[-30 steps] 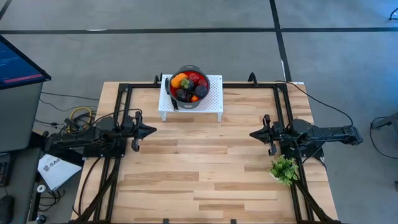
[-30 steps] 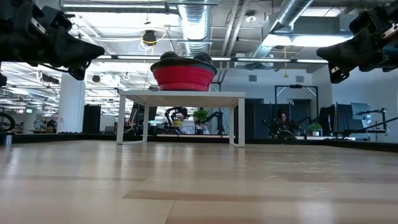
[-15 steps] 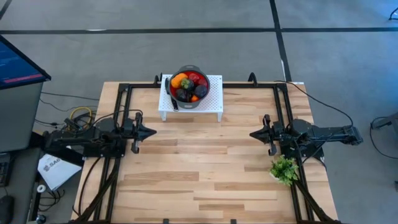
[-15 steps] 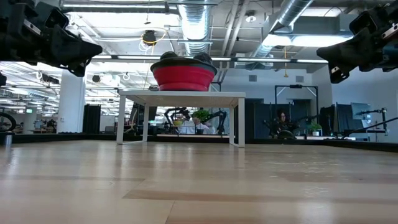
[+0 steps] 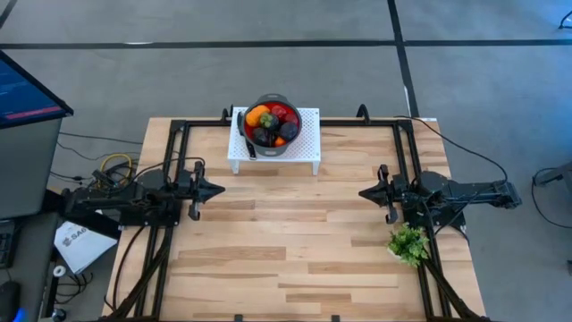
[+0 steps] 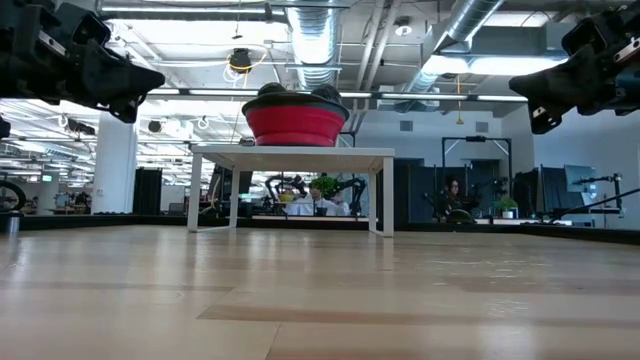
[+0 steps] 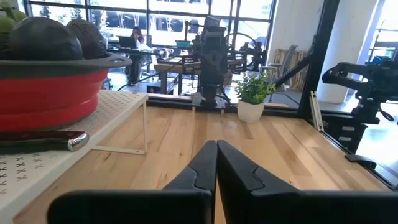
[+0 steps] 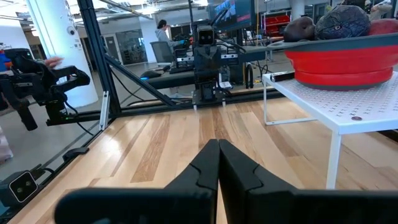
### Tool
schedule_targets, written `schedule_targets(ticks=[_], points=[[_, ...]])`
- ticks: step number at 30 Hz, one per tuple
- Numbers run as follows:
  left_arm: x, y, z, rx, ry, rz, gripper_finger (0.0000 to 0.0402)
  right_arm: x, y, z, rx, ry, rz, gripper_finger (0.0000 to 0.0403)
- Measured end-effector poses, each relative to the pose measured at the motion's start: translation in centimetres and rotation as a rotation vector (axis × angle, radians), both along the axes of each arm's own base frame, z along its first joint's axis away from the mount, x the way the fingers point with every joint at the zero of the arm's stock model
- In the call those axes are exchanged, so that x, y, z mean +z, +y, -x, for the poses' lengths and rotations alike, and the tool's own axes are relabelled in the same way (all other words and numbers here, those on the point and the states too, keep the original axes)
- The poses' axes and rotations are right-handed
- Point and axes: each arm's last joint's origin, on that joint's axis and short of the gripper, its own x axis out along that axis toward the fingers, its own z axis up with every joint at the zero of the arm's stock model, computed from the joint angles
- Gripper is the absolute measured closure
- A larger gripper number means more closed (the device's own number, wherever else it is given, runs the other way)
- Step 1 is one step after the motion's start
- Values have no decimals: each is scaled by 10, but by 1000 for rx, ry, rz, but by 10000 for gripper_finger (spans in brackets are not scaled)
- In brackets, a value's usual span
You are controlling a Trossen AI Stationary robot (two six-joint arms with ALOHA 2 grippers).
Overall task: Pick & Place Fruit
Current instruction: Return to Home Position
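The fruit [image 5: 271, 123], orange, red and dark purple pieces with a green one, is heaped in a red bowl with a dark rim [image 5: 270, 148]. The bowl [image 6: 295, 124] stands on a white perforated stand [image 5: 306, 143] at the table's far edge. My left gripper [image 5: 217, 189] hovers shut over the table's left side, pointing right, well short of the stand. My right gripper [image 5: 364, 192] hovers shut over the right side, pointing left. Dark fruit [image 7: 43, 38] shows above the bowl's rim in the left wrist view, and fruit [image 8: 339, 20] in the right wrist view.
A slim black knife [image 5: 243, 136] lies on the stand left of the bowl. A green leafy sprig in a white pot [image 5: 408, 242] stands at the table's right edge near my right arm. Black frame rails [image 5: 179, 134] run along the table's sides. Bare wood [image 5: 286, 224] lies between the arms.
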Motion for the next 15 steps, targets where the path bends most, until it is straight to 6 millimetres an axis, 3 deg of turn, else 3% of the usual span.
schedule_targets(ticks=[15], points=[[2,0,0,1,-18,-1,395,0,0,0,0,0,0,403]])
